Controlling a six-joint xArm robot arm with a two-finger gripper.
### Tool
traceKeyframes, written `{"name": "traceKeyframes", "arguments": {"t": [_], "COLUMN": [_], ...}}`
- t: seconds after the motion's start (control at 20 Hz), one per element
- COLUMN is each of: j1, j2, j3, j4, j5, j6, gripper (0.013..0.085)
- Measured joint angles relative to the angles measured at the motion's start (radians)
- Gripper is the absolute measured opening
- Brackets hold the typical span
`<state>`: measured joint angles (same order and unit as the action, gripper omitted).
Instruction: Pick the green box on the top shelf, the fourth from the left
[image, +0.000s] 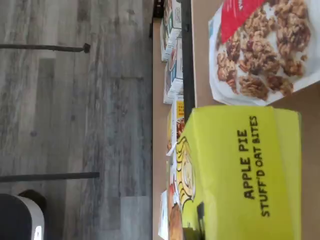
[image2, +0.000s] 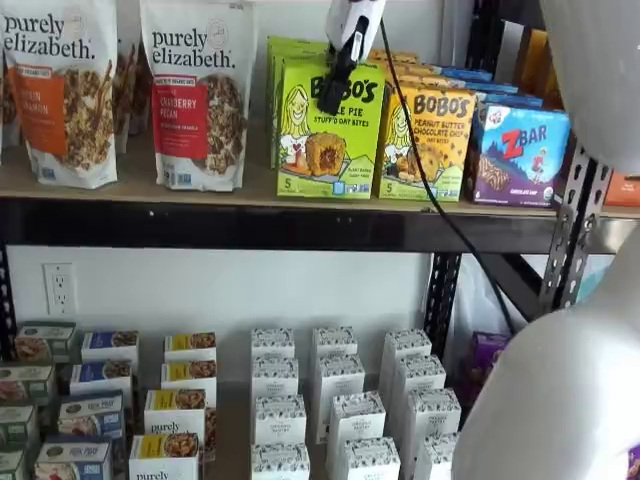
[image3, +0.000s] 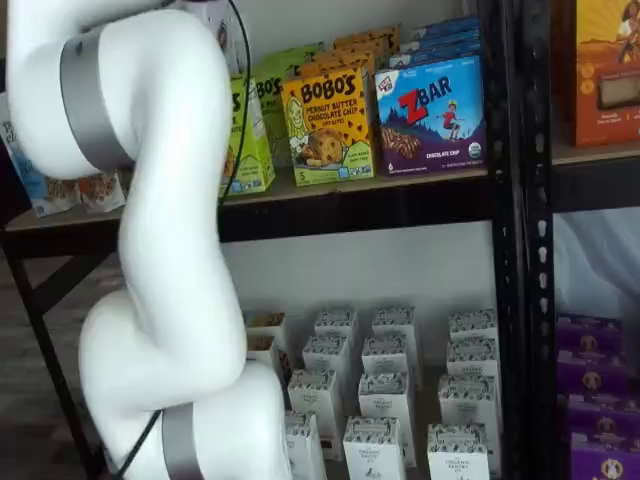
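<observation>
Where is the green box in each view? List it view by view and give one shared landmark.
Wrist view: the green box fills the near foreground.
A shelf view: on the top shelf, under the gripper.
A shelf view, mostly hidden behind the arm.
Landmark: the yellow Bobo's box beside it.

Green box (image2: 330, 130): printed card, slight sheen. Top shelf (image2: 250, 190): matt tan board, black metal front beam. Granola pouches (image2: 195, 90): glossy film. Robot arm (image3: 170, 250): smooth glossy white plastic. Floor (image: 75, 120): grey wood-look planks, matt.
</observation>
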<state>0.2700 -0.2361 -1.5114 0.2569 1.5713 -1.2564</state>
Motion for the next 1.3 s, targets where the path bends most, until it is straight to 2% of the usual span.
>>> {"name": "traceKeyframes", "arguments": {"t": [0.6,1.3], "j1": [-0.023,-0.035], "j2": [-0.080,-0.209], "j3": [0.029,0.153], "j4": [0.004,0.005], "j5": [0.059,0.065], "j6": [-0.010,-0.019], "gripper": [0.0290,0.0290]}}
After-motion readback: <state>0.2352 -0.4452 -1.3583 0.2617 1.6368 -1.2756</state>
